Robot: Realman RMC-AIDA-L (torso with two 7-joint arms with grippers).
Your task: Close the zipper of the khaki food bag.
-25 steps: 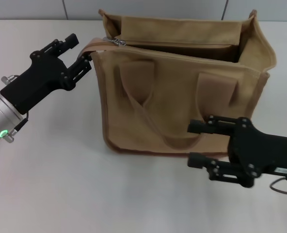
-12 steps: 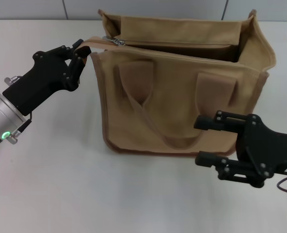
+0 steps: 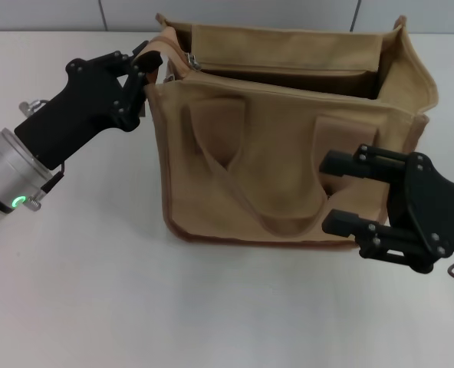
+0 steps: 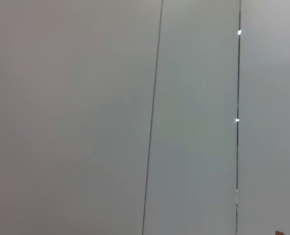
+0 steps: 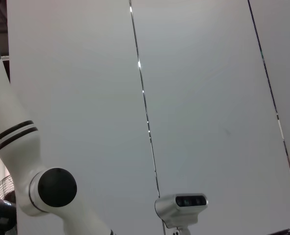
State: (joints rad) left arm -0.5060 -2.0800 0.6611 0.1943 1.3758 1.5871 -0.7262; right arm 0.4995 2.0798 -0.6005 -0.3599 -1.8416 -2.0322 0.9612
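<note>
The khaki food bag (image 3: 242, 165) stands upright on the white table in the head view, its top open. The zipper (image 3: 288, 73) runs along the top opening, and its silver pull tab (image 3: 190, 63) sits at the left end. My left gripper (image 3: 140, 67) is shut on the fabric end strip (image 3: 156, 47) at the bag's top left corner and holds it raised. My right gripper (image 3: 338, 193) is open, close to the bag's front face at the lower right, and holds nothing. Both wrist views show mostly wall panels.
The white table (image 3: 97, 291) extends to the left of and in front of the bag. A tiled wall runs behind it. The right wrist view shows a white robot arm (image 5: 17, 161) and a small camera head (image 5: 180, 203) against the wall.
My left gripper closed on the bag's end strip and lifted it up and to the right. My right gripper moved up and a little right along the bag's front.
</note>
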